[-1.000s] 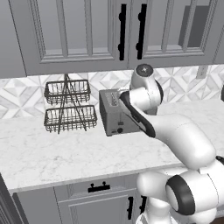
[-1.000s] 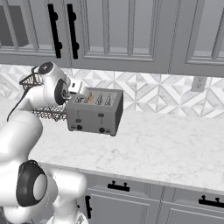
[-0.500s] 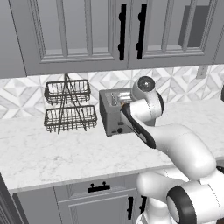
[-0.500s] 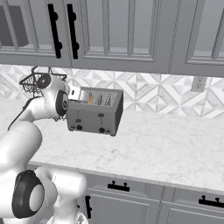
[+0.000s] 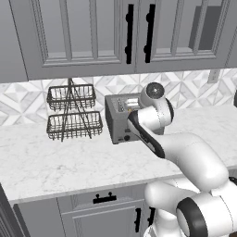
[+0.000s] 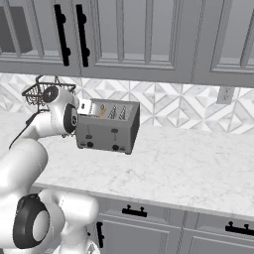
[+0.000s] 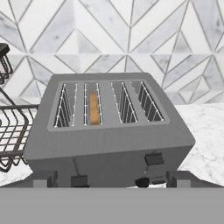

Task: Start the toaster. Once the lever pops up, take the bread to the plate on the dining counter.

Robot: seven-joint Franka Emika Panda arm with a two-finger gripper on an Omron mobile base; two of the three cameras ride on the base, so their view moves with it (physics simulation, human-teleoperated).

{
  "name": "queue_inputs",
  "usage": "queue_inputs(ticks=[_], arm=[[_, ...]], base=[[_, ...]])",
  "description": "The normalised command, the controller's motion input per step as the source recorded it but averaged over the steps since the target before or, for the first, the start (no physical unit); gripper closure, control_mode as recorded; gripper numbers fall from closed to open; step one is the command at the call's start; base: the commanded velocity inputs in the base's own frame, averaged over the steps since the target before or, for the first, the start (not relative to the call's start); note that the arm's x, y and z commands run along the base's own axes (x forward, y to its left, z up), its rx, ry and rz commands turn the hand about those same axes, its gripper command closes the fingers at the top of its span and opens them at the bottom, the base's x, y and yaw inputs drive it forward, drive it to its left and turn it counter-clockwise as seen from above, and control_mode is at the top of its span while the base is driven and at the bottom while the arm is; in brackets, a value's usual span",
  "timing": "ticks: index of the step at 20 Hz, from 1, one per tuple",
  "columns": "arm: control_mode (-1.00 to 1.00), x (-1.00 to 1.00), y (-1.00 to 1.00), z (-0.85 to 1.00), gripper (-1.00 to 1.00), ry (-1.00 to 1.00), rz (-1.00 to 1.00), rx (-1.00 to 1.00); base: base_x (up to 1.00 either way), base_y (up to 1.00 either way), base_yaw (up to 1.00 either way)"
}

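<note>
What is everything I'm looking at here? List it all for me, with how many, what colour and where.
toaster: one, grey metal, four slots, on the worktop by the wall.
bread: one slice, golden-tan, down in the second slot from the left in the hand view.
wire rack: one, dark, two tiers, beside the toaster.
worktop: one, white marble with grey veins.
wall tiles: white and grey, diamond pattern, behind the toaster.
upper cabinets: grey, dark handles, above the worktop.
lower cabinets: grey, dark handles, below the worktop.
wall socket: one, pale, on the tiles.
robot arm: one, white, dark joints.
pincer: one, dark tips, open, in front of the toaster.
</note>
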Motion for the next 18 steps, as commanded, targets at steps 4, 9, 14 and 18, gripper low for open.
queue_inputs(ticks=[4,9,14,18], arm=[[-1.0,0.0,0.0,0.0,-1.0,0.0,0.0,0.0],[-1.0,0.0,0.0,0.0,-1.0,0.0,0.0,0.0],[-1.0,0.0,0.0,0.0,-1.0,0.0,0.0,0.0],[-1.0,0.0,0.0,0.0,-1.0,0.0,0.0,0.0]], base=[[0.0,0.0,0.0],[0.0,0.0,0.0],[0.0,0.0,0.0],[0.0,0.0,0.0]])
